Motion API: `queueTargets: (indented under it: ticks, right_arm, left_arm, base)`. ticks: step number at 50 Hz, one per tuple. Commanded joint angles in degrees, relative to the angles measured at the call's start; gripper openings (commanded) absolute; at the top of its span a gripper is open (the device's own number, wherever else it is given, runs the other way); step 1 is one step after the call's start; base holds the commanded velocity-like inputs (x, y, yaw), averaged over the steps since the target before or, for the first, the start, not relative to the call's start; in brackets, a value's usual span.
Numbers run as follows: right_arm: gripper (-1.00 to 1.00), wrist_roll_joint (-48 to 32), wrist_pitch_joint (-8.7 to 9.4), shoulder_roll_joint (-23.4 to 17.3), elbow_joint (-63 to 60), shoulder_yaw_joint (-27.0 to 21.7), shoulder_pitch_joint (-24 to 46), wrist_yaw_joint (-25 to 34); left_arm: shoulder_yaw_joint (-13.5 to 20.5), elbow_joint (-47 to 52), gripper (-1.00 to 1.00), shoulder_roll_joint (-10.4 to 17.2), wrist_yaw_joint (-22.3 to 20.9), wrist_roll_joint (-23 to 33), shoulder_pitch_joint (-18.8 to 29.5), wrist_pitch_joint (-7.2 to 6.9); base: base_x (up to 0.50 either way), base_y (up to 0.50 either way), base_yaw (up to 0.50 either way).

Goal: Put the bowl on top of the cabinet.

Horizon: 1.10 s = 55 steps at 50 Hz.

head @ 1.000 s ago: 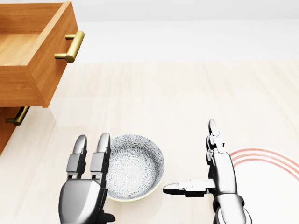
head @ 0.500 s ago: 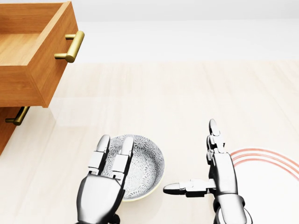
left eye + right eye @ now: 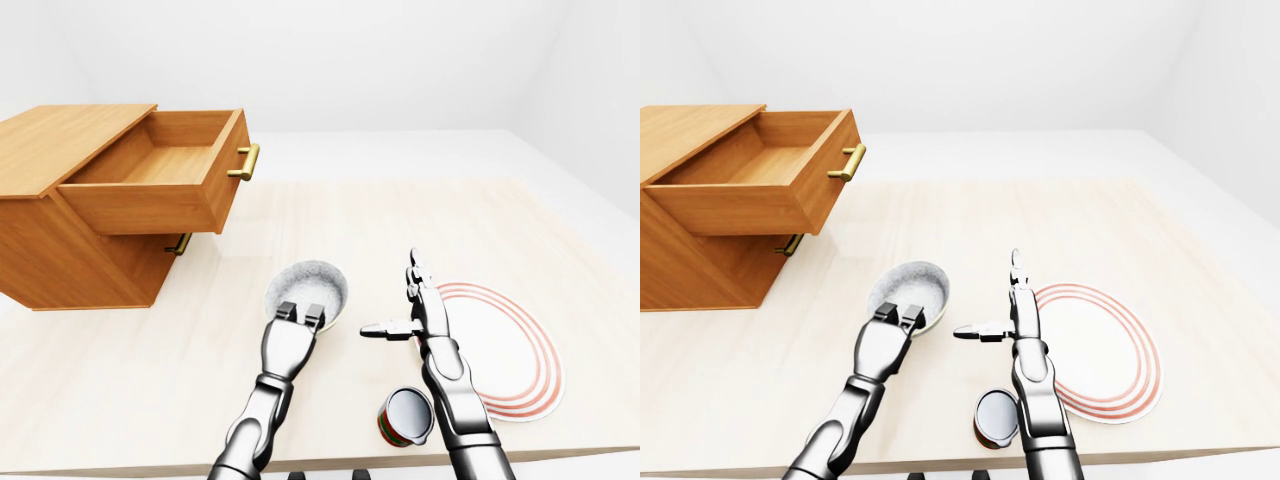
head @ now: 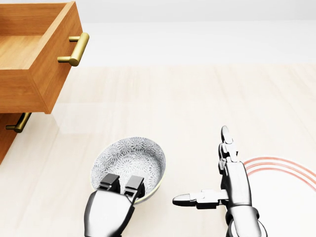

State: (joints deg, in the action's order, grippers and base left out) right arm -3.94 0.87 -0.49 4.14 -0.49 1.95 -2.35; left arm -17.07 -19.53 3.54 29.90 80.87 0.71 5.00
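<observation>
Bowl (image 4: 129, 159): grey floral interior, cream rim, tilted; in left-eye view, lower right of cabinet (image 3: 70, 255). Cabinet: wooden, upright, upper drawer open.

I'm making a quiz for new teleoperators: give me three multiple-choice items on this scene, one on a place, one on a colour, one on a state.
1. In the left-eye view, the plate lies where from the bowl? A. left B. right C. on top of it
2. The handle of the top drawer is: A. gold B. blue C. black
3. That drawer of the cabinet is: A. shut B. pulled open C. taken out
Answers: 1 B, it lies towards the view's right edge; 2 A, it shines brass-gold; 3 B, its bare inside shows.
</observation>
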Motion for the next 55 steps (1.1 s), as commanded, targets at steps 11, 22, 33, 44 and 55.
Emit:
queueTargets:
  ticks: [11, 22, 33, 44, 55]
  right_arm:
    - [1.00, 0.0, -0.22, 0.0, 0.8, -0.1, 0.4, 0.0]
    - [1.00, -0.1, -0.04, 0.0, 0.4, 0.1, 0.2, 0.0]
    - [1.00, -0.4, 0.21, 0.2, -0.7, 0.6, -0.5, 0.1]
    - [1.00, -0.7, 0.12, 0.4, -0.5, 1.0, -0.4, 0.1]
    - [1.00, -0.9, 0.22, 0.5, -0.6, 1.2, -0.5, 0.2]
  left_arm:
    - [1.7, 5.3, -0.95, -0.1, 0.1, -5.4, -1.1, 0.00]
    - [3.3, 12.6, -0.95, -0.6, 0.1, -10.1, -2.4, 0.00]
    - [5.1, 21.5, -0.95, -1.1, 0.1, -14.5, -3.1, 0.00]
    - [7.8, 32.2, -0.95, -2.6, 0.1, -22.9, -2.2, 0.00]
    - [10.0, 40.1, -0.95, -3.5, -2.7, -28.7, 0.3, 0.00]
  base:
    - [0.00, 0.00, 0.00]
    - [0.00, 0.00, 0.00]
    - [0.00, 0.00, 0.00]
    - [0.00, 0.00, 0.00]
    - [0.00, 0.00, 0.00]
